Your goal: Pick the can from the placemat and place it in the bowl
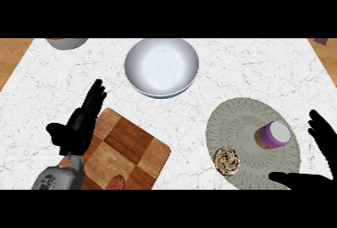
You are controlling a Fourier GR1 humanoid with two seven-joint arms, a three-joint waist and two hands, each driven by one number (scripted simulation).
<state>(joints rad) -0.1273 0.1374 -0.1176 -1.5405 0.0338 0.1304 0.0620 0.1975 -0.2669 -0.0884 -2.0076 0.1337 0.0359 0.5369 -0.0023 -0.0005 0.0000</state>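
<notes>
We are bringing our spread right hand in around the can, upright on the placemat, aiming to wrap its sides before lifting toward the bowl.

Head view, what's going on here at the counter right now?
A robot is set to move the purple can, which stands upright on the round placemat beside a pastry. Its right hand is open just right of the can, not touching it. The left hand rests open, fingers up, over a wooden cutting board. The bowl farther back holds nothing yet.
</notes>
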